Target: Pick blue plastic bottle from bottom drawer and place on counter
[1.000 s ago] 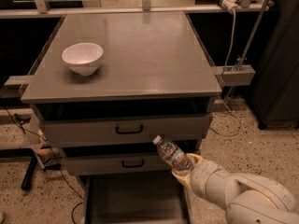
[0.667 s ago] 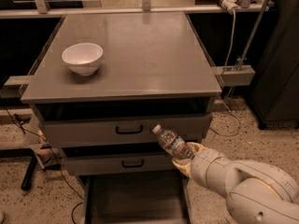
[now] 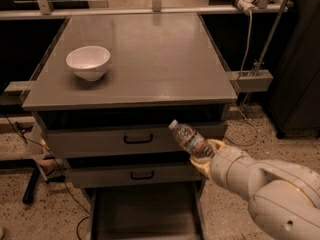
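Camera view: my gripper (image 3: 202, 156) sat before drawer fronts (image 3: 100, 143), jaws clamped on blue plastic bottle (image 3: 190, 140), tilted, out of bottom drawer (image 3: 145, 216), below surface (image 3: 150, 54) edge; carry step; next needed lift over edge, then set-down.

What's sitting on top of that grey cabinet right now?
Only a white bowl, towards the left front of the counter. The whole top shows, with nothing covered. The blue plastic bottle hangs lower, held in the gripper, before the drawer fronts.
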Action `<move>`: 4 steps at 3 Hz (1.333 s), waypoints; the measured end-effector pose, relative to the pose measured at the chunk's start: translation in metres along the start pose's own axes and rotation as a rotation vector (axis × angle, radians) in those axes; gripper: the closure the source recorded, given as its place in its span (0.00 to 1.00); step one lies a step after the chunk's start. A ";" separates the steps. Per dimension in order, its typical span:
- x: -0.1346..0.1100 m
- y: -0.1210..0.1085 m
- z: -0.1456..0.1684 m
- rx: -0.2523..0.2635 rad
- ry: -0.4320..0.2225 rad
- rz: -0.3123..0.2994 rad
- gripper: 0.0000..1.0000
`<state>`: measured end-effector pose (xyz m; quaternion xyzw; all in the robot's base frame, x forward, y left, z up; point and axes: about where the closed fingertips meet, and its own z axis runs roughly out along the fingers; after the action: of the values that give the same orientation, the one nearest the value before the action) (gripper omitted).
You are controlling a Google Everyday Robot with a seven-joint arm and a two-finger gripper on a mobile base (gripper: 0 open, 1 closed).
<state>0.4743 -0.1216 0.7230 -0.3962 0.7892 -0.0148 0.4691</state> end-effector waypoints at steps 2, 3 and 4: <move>-0.065 -0.075 -0.031 0.128 0.008 -0.088 1.00; -0.098 -0.113 -0.044 0.176 0.029 -0.130 1.00; -0.098 -0.113 -0.044 0.176 0.029 -0.129 1.00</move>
<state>0.5342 -0.1517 0.8640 -0.4033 0.7644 -0.1201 0.4885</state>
